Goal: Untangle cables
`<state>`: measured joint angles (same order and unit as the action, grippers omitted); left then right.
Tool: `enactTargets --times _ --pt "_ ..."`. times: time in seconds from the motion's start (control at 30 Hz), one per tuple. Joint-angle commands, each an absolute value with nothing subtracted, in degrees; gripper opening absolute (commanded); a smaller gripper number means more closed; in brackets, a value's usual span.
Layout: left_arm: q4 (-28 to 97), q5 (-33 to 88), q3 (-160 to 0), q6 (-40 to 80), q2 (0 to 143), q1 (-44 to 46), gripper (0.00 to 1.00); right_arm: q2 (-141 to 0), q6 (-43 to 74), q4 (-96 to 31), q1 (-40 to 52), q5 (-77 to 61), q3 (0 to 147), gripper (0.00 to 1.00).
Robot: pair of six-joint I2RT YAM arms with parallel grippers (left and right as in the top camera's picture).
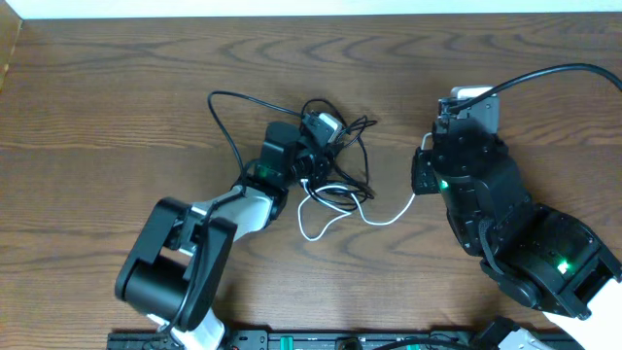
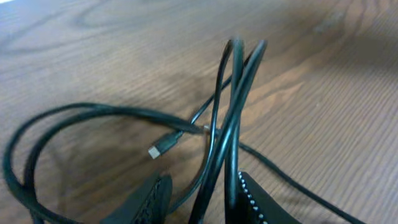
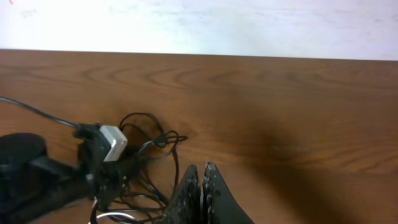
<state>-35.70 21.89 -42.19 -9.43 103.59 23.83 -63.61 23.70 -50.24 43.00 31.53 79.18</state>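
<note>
A tangle of thin black cables lies mid-table, and the left arm's own black wire loops out to the left. A white cable loops out of the tangle and runs right to my right gripper. That gripper's jaws are closed, with a thin pale line between them. My left gripper is over the tangle. In the left wrist view its fingers are apart. Black cables rise between them, against the right finger. A small plug end lies on the wood.
The brown wooden table has a white wall along its far edge. A thick black wire arcs from the right arm. The left arm's silver wrist camera sits above the tangle. A dark rail runs along the near edge.
</note>
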Motion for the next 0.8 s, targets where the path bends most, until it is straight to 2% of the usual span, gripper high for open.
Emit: enactTargets --times 0.0,0.1,0.27,0.4,0.5,0.77 --pt "-36.8 21.2 -43.0 -10.2 104.0 23.9 0.23 -62.8 24.4 -50.5 43.2 30.8 79.9 0.01" --pt "-37.1 21.2 -43.0 -10.1 104.0 23.9 0.08 -62.9 24.4 -50.4 43.2 30.4 79.9 0.01" --pt "-39.4 22.0 -43.0 -4.6 102.0 23.8 0.07 -62.9 24.4 -50.5 43.0 31.8 79.9 0.01" --pt "-39.5 22.0 -43.0 -3.7 94.6 23.8 0.08 -62.9 26.0 -50.9 41.1 36.7 79.9 0.01" --pt "-37.9 22.1 -43.0 -3.7 85.1 23.8 0.07 -63.0 26.9 -51.0 37.8 37.4 79.9 0.07" --pt "-30.0 21.8 -43.0 -5.3 58.6 21.4 0.08 -66.2 29.8 -52.6 26.3 34.4 79.9 0.02"
